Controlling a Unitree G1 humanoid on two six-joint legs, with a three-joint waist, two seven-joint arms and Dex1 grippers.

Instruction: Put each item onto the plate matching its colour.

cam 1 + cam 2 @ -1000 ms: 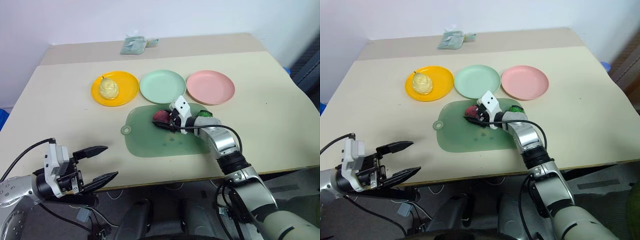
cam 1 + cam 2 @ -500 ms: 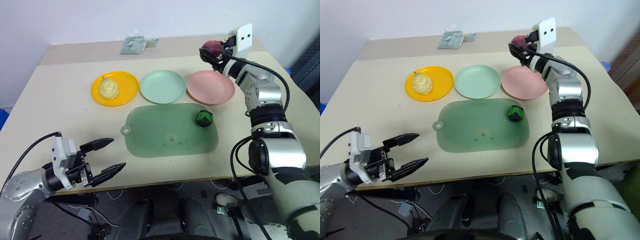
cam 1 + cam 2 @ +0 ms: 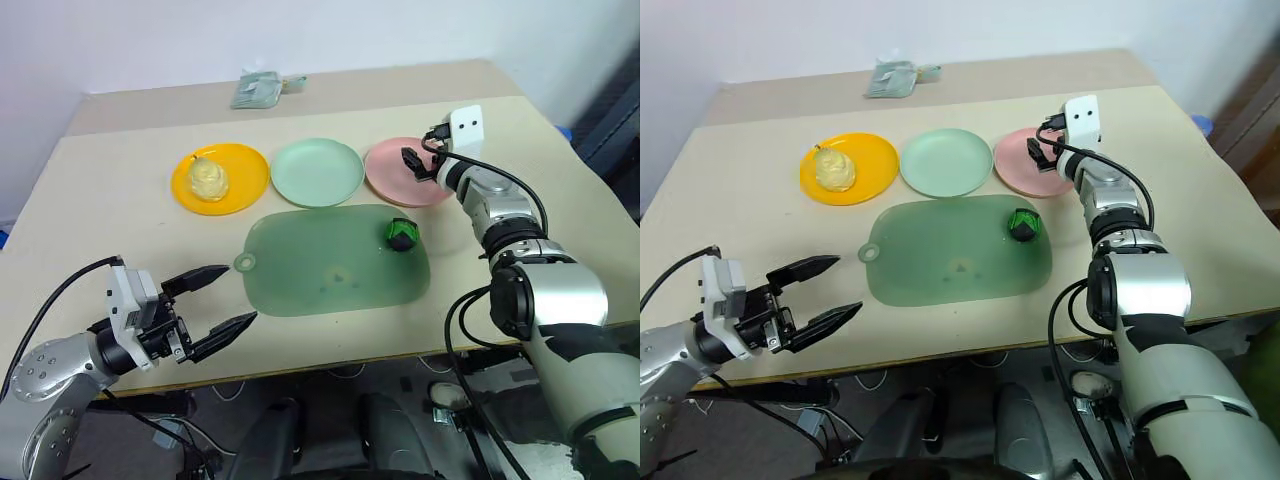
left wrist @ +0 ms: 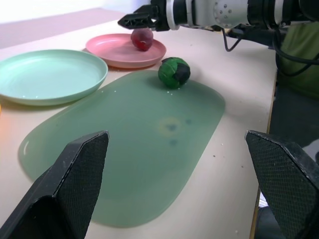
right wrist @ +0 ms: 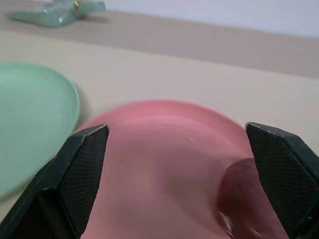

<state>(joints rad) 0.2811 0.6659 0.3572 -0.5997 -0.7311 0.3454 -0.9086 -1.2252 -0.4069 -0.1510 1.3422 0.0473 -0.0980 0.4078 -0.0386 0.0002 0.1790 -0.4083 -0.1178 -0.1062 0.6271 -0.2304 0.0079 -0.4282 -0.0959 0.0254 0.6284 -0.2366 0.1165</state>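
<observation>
Holding the right gripper [image 3: 412,162] low over the pink plate [image 3: 385,185], with fingers spread wide and gripping nothing. Judged as a release posture: leaves the maroon item [image 4: 142,39] resting on the pink plate, just below the fingertips, on the plate closest to its colour.

Keeping the left gripper [image 3: 240,293] near the front left edge of the table [image 3: 120,240], well apart from every plate, with fingers parted and empty. Probably parked there to stay clear of the working arm.

Item positions:
- Pale yellow item [image 3: 208,178]: seated on the orange-yellow plate [image 3: 250,185], colours matched.
- Maroon item: on the pink plate, as above.
- Green-and-black item [image 3: 401,234]: lying on the translucent green mat [image 3: 320,270], near its far right corner, just in front of the pink plate. Not yet on a plate.
- Mint green plate [image 3: 317,172]: bare, between the other two plates; judged to be the place for the green-and-black item.

Leaves one transfer outstanding. Suggests the right arm for it, given the short reach from that item to the mint green plate.

Markings: no brand, label or legible writing on the plates, mat or items. Note a white block [image 3: 466,123] on the right wrist with two dark dots, no text. Note a pale green packet [image 3: 258,90] at the far edge of the table; any print there too small to read.
</observation>
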